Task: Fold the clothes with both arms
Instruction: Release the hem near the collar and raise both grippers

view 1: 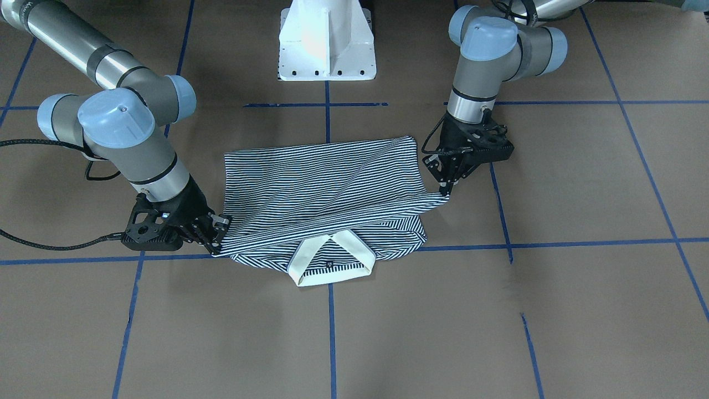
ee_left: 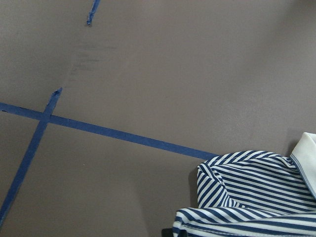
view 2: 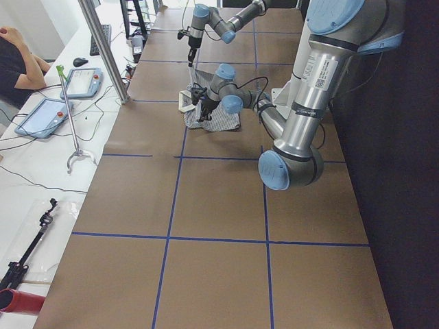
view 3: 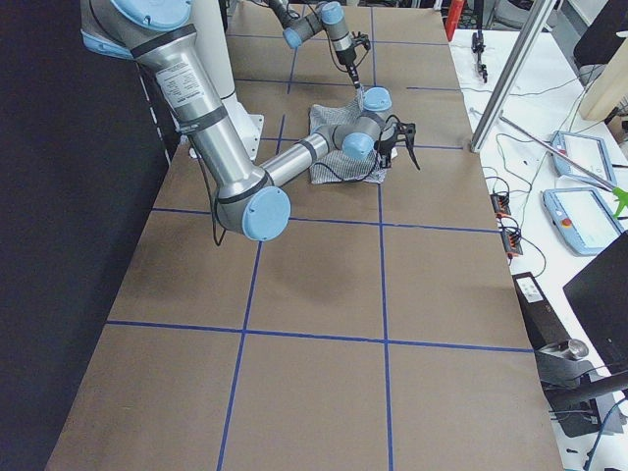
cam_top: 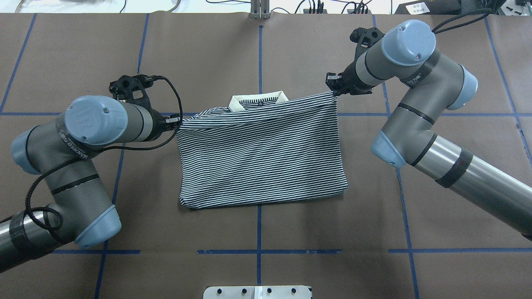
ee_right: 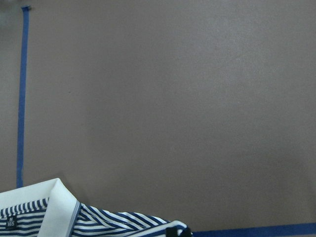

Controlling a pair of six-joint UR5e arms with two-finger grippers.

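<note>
Pinching one striped corner each, the left gripper and right gripper were clamped on the polo shirt. Its taut edge ran between them just over the cream collar, and the rest lay flat robot-side of that collar.

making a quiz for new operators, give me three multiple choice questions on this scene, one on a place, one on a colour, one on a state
1. Relative to the white base, where on the polo shirt is the collar?
A) nearest edge
B) farthest edge
C) tucked fully out of sight

2. What colour is the collar?
A) cream
B) red
C) black

3. What is the left gripper doing?
A) open above bare table
B) shut on a shirt corner
C) shut on the collar

Answers:
1 B, the collar lies at the edge opposite the base.
2 A, it is plain cream beside navy-and-white stripes.
3 B, it pinches a striped corner, as does the right gripper.
</note>
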